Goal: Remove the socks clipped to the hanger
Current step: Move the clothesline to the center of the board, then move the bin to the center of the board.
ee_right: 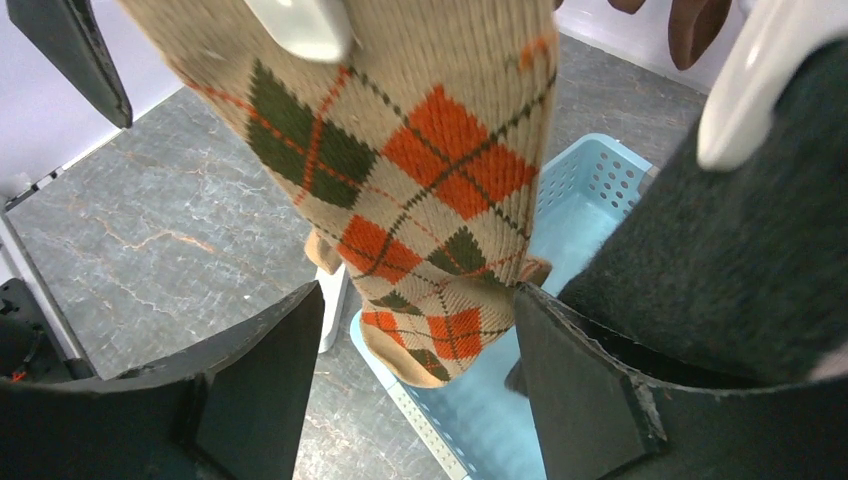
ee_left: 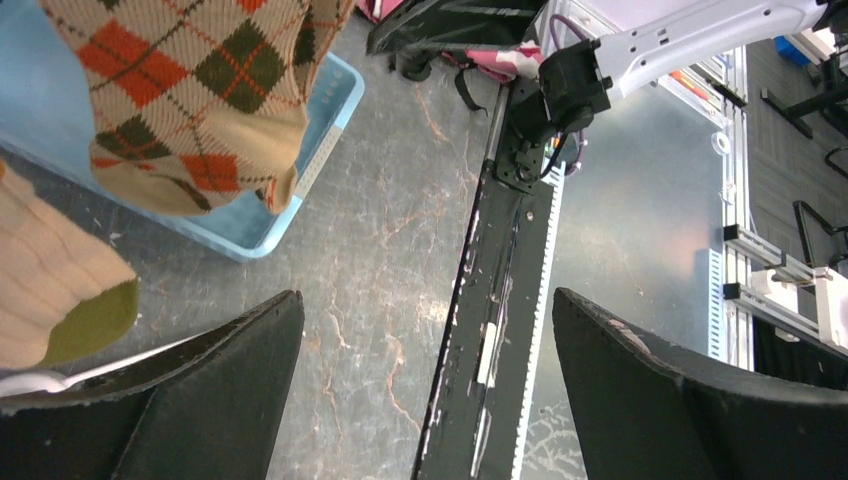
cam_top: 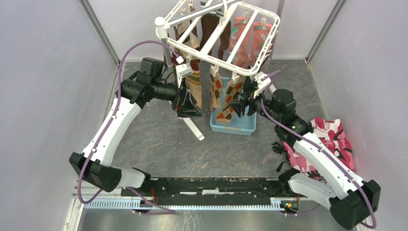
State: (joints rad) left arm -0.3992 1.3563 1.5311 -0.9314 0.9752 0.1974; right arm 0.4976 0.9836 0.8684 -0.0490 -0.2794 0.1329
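I was at the grasping step on one sock. The hanger (cam_top: 210,37) stood loaded, with orange-brown argyle socks (cam_top: 216,94) along its near rail and coral pink socks (cam_top: 245,41) toward its far right corner, all clipped on. None had been freed, as far as I could see.

My right end effector (ee_right: 418,292) hung below the hanger's near right corner, released, its fingers standing either side of the toe of one argyle sock (ee_right: 400,170) without pinching it. A white clip (ee_right: 300,25) held that sock from above, and a black sock (ee_right: 700,260) pressed beside my right-hand finger. My left end effector (ee_left: 425,300) sat below the hanger's near left corner, spread wide with nothing between its fingers.

The next move, I judged, called for clenching on the argyle knit alone, keeping the black sock out of the bite, then pulling down and away from the hanger until the clip let go. A tilted pull might swing the whole hanger.

Under the hanger lay a light blue slatted basket (cam_top: 240,127) on a grey marbled desk (cam_top: 159,139). A pink camouflage cloth heap (cam_top: 332,137) lay well to the hanger's right. Pale plain walls (cam_top: 43,72) closed in the cell.
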